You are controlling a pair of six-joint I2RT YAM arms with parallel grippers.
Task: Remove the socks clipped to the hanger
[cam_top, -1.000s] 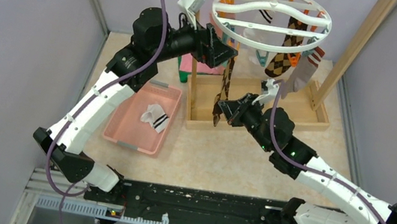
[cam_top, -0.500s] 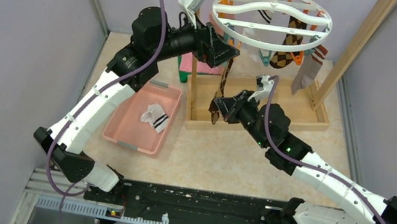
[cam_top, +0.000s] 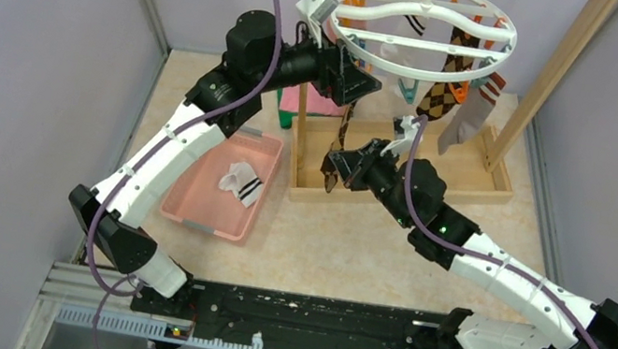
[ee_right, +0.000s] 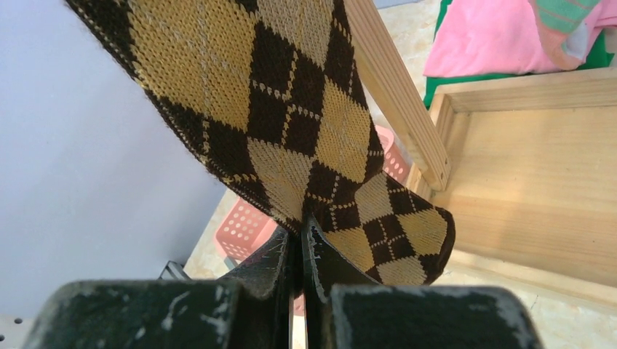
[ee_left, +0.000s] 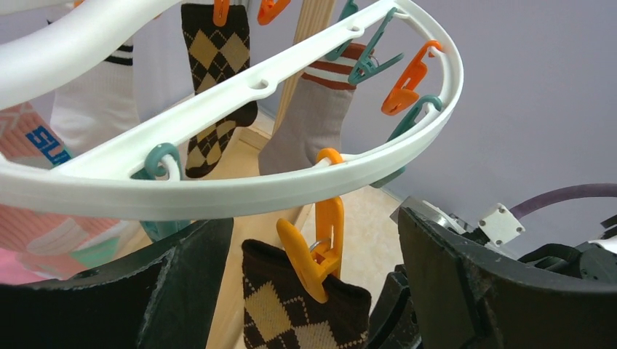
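Observation:
The white ring hanger [cam_top: 507, 46] hangs from the wooden rack with socks clipped under it. A brown-and-tan argyle sock [cam_top: 342, 133] dangles from an orange clip [ee_left: 329, 233] at the ring's near-left rim. My left gripper [cam_top: 354, 82] is open, with its fingers [ee_left: 182, 291] standing on either side of that clip and the sock's cuff [ee_left: 291, 313]. My right gripper [cam_top: 332, 164] is shut on the sock's lower end [ee_right: 342, 145], below the left gripper. Another argyle sock [cam_top: 437, 96], a grey sock with a striped cuff [cam_top: 473, 107] and a white sock [cam_top: 396, 56] stay clipped farther back.
A pink basket [cam_top: 196, 203] on the left holds a white sock with dark stripes [cam_top: 239, 184]. The wooden rack's post [cam_top: 550, 73] and its base tray [cam_top: 457, 176] stand behind the grippers. Folded pink and green cloths [cam_top: 298, 106] lie beside the rack's left post.
My left arm has moved slightly right at the hanger's rim, with its jaws around the orange clip. My right gripper has drifted slightly left with the sock's end still in it.

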